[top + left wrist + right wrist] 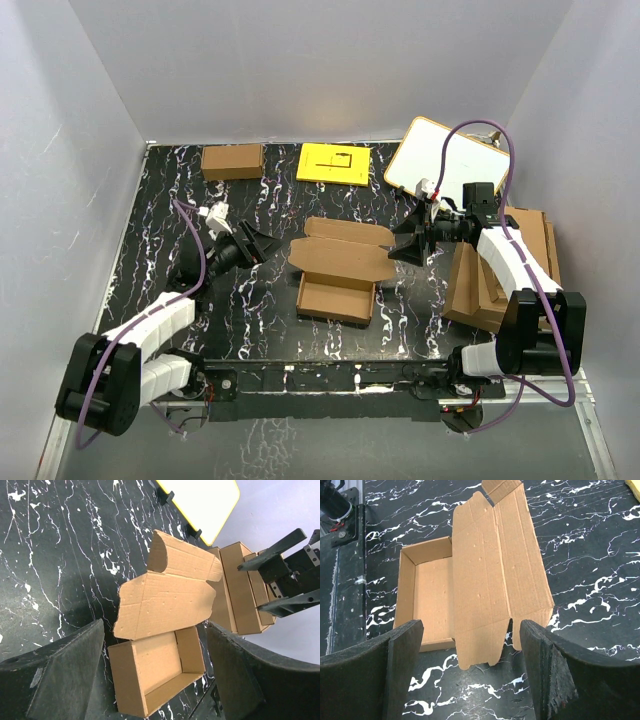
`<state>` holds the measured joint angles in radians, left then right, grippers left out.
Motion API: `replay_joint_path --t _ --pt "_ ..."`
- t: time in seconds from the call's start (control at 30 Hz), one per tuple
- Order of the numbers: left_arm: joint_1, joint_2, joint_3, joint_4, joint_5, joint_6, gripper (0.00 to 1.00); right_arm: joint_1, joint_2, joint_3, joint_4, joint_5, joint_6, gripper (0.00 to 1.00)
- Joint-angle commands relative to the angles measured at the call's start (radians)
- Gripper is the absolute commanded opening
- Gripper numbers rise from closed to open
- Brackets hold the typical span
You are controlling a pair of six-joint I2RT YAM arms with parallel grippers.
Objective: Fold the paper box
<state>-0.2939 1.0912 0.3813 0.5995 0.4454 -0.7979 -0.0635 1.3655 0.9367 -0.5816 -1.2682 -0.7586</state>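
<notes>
L pincer (pixel 264 245) & R pincer (pixel 405 243) both gape wide, empty, one each side of the 1 paper box (pixel 340 275) at mid worktop (pixel 180 200). Box long axis runs left-right, tray mouth up, lid open toward far side. Beyond: 1 small carton (pixel 232 161), 1 yellow sheet (pixel 334 164), 1 whiteboard (pixel 447 162); cardboard pile (pixel 480 290) at R.

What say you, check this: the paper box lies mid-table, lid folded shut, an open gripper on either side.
Not shut: the right wrist view shows the paper box with its lid swung open, tray exposed. The left gripper and right gripper do stand open either side.
</notes>
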Motion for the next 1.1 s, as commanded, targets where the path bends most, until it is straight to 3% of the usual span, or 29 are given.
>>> replay_joint_path --t 0.0,0.47,0.73,1.07 --pt "0.027 0.047 0.017 0.093 0.104 0.028 0.82 -0.011 -0.021 -0.008 0.035 -0.070 -0.012 0.84" --pt "0.036 0.190 0.206 -0.223 0.063 0.337 0.82 -0.012 0.011 -0.065 0.201 -0.054 0.192 0.83" --pt "0.039 0.421 0.309 -0.122 0.224 0.279 0.74 -0.012 0.062 -0.068 0.258 -0.018 0.292 0.82" --pt "0.037 0.563 0.346 0.003 0.365 0.215 0.61 -0.008 0.083 -0.074 0.296 -0.007 0.355 0.81"
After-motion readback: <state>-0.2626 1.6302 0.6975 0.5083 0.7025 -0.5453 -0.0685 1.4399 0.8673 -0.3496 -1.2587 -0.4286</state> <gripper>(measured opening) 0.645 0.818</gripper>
